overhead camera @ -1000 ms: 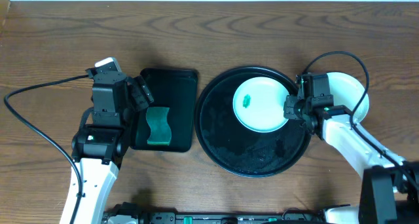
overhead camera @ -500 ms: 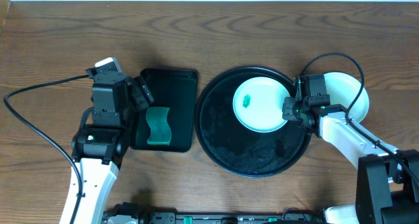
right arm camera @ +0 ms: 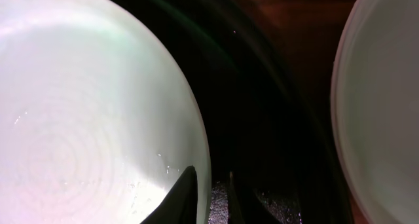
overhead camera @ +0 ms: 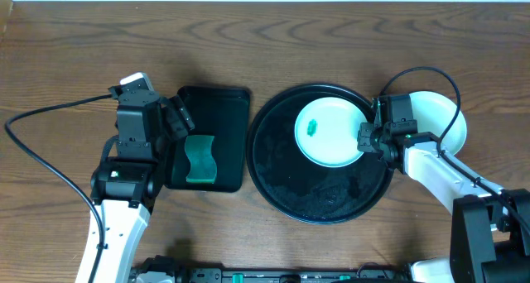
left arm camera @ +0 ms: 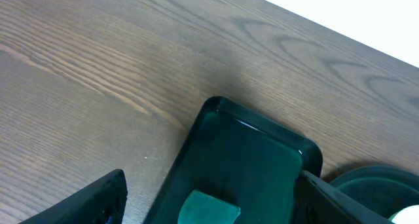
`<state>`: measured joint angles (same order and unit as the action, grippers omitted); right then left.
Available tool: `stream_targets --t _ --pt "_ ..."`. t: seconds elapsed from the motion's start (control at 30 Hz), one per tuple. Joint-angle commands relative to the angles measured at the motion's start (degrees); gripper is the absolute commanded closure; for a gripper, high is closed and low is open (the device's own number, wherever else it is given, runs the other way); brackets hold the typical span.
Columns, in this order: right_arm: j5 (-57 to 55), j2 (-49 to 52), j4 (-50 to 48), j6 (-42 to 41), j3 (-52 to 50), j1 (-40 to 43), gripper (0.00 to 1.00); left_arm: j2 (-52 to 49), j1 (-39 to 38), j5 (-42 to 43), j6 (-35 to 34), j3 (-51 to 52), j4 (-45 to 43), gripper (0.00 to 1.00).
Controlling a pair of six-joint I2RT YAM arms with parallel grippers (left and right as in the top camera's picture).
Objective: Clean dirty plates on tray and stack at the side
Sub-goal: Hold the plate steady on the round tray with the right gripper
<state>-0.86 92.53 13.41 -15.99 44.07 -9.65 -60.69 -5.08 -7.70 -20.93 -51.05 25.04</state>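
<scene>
Right gripper (overhead camera: 367,137) has just squeezed in a touch over the last second, and the arm behind it has settled. It's now straddling the right rim of the mint-green plate (overhead camera: 330,132). In the wrist view one finger sits over the plate's glossy face and the other on the tray side, with the rim between them. The plate itself hasn't budged: it's still in the far part of the round black tray (overhead camera: 281,188), close to the tray's far rim.

The green smear (overhead camera: 311,127) is still on the plate, left of its centre. So I read this coming grip as either steadying the plate for a wipe or the start of a lift, and it's not clean yet either way.

The left side hasn't changed. The left gripper (overhead camera: 179,120) hangs with its jaws spread wide and empty over the left edge of the rectangular black tray (overhead camera: 219,105). That tray holds only the green sponge (overhead camera: 199,159), lying toward its near-left corner and untouched.

The round tray carries just this one plate, and the rest of its floor is bare and looks wet. A white plate (overhead camera: 439,117) sits on the tabletop (overhead camera: 66,51) just past the tray's right rim. I can't tell whether another plate lies under it.
</scene>
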Motion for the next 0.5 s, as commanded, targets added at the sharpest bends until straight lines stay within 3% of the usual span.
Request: stream_targets --t 0.0,0.2,0.37,0.47 --pt "-0.6 0.5 -0.9 0.4 -0.8 0.6 0.86 0.0 0.2 -0.9 0.3 -0.9 -0.2 0.18" --pt "-0.6 0.5 -2.5 0.2 -1.7 0.6 0.85 0.0 0.2 -0.9 0.3 -0.9 -0.2 0.18" --pt "-0.6 0.5 -2.5 0.2 -1.7 0.6 0.93 0.0 0.2 -0.9 0.3 -0.9 -0.2 0.18" --pt "-0.6 0.5 -2.8 0.2 -1.9 0.6 0.92 0.0 0.2 -0.9 0.3 -0.9 -0.2 0.18"
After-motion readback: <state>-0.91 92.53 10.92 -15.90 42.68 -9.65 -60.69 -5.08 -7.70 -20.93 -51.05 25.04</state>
